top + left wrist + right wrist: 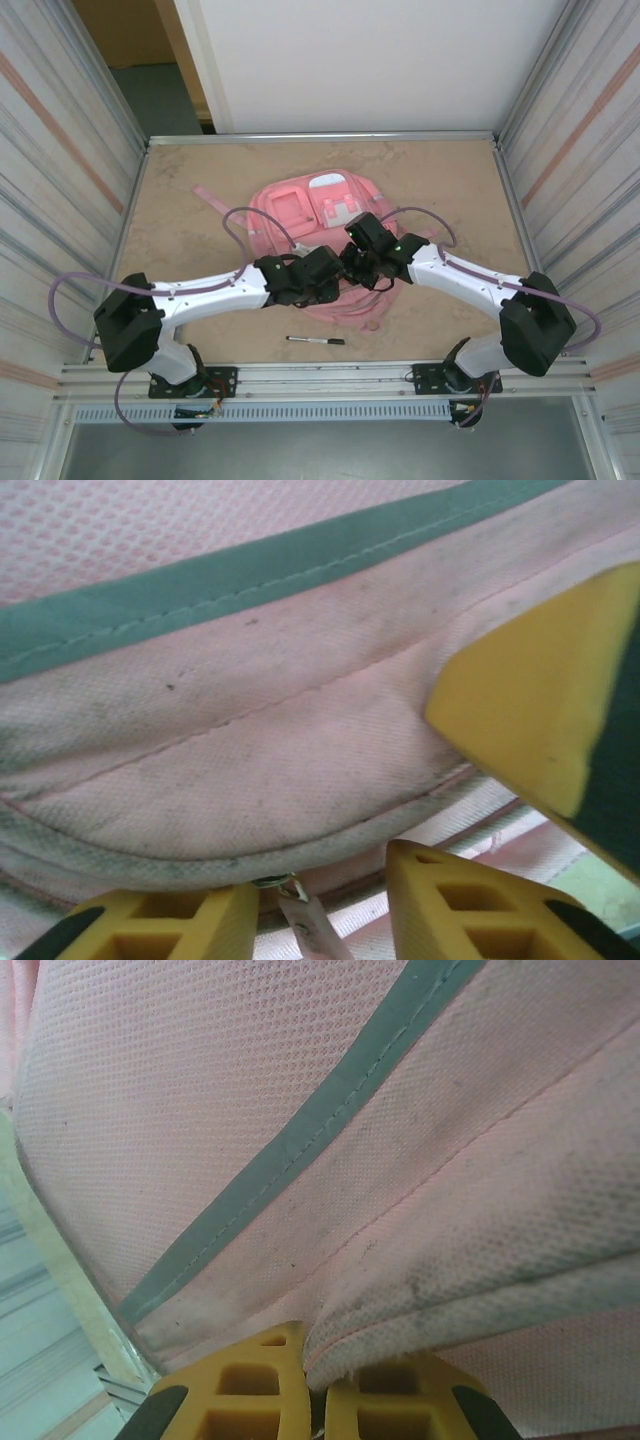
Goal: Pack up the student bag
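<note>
**Two claws, one seam**

My right claw (315, 1372) is closed on a fold of pink cloth, with the seam pinched between its yellow fingers. I judge that I hold it this way to lift the edge and give the zip something to pull against. My left claw (320, 915) stands partly open. The metal zip pull (305, 928) sits in its gap, not yet clamped as far as I can see. One right finger (525, 700) hangs just beside it, so both claws work the same spot. Above the seam a grey-green trim (250, 570) runs below a mesh panel. All of this belongs to the student bag (300, 208), which lies flat at the middle of the table (190, 200) with its near end under my claws. A pen (315, 341) lies by the table's near edge, apart from the bag. It probably goes in once the bag is open.
</note>
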Controlling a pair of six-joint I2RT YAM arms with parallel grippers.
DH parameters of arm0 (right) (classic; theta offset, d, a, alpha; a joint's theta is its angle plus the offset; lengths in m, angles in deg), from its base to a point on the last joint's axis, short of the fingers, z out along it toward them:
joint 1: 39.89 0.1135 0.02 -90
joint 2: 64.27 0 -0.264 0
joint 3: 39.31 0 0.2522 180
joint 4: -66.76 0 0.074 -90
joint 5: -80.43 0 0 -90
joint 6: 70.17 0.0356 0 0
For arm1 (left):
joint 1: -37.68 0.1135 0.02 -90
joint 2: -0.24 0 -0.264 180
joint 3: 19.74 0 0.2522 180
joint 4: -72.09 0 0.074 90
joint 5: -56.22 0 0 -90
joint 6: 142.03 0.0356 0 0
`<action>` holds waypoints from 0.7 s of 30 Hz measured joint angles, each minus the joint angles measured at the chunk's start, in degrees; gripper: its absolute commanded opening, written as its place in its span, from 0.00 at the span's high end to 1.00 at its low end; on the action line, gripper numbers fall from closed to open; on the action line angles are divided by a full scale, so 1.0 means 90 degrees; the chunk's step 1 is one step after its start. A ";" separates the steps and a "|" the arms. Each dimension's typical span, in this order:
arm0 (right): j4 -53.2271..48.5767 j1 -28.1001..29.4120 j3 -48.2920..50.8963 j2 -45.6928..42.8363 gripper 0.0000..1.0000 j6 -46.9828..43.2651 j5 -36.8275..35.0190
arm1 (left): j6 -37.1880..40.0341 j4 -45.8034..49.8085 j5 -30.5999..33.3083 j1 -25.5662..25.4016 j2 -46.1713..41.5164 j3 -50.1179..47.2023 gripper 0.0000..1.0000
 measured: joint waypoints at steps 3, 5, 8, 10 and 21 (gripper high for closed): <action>-0.0012 -0.0002 0.0000 0.0000 1.00 -0.0002 -0.0002 | -0.0107 0.0100 0.0092 0.0000 0.0017 -0.0032 0.86; -0.0012 -0.0002 0.0000 0.0000 1.00 -0.0002 -0.0002 | -0.0153 0.0121 0.0109 0.0007 0.0012 -0.0083 0.94; -0.0012 -0.0005 0.0000 0.0000 1.00 -0.0005 0.0010 | -0.0180 0.0058 0.0160 0.0019 -0.0061 -0.0211 1.00; -0.0012 -0.0027 0.0000 0.0000 1.00 -0.0007 0.0056 | -0.0109 -0.0041 0.0131 0.0100 -0.0202 -0.0362 1.00; 0.0192 -0.0333 0.0000 -0.0185 1.00 -0.0214 0.0432 | 0.1987 -0.0571 -0.0656 0.1481 -0.1814 -0.1455 1.00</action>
